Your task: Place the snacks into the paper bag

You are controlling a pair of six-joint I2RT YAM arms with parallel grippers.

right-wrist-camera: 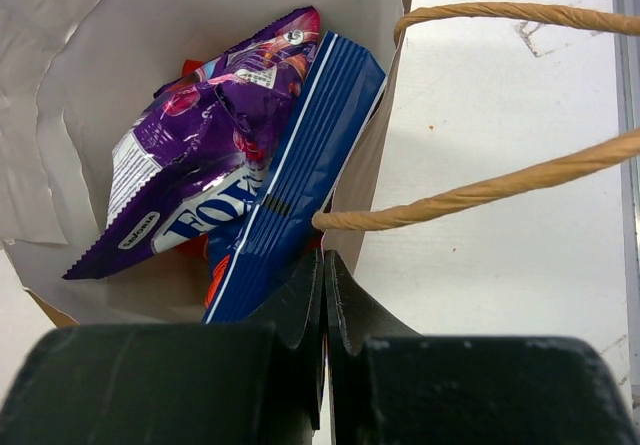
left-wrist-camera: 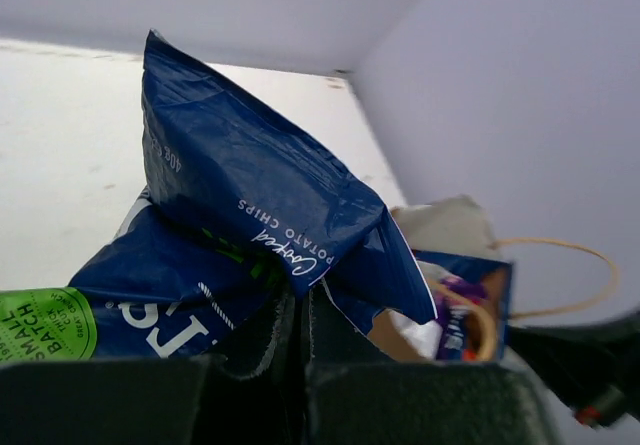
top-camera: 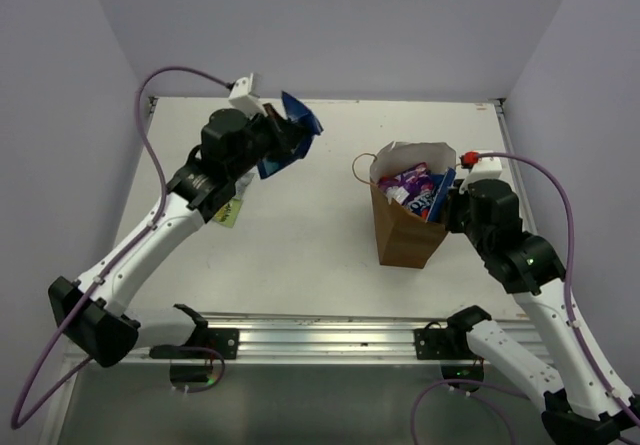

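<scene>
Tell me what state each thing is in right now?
left gripper, shut on dark blue packet
dark blue packet, lifted off the table
right gripper, shut on the rim of the paper bag
paper bag, upright, open
purple packet, inside the bag
bright blue packet, inside the bag

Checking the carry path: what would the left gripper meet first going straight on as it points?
Likely the far wall: past the blue packet the left gripper holds, the paper bag sits off to the right. Depth unclear.
</scene>
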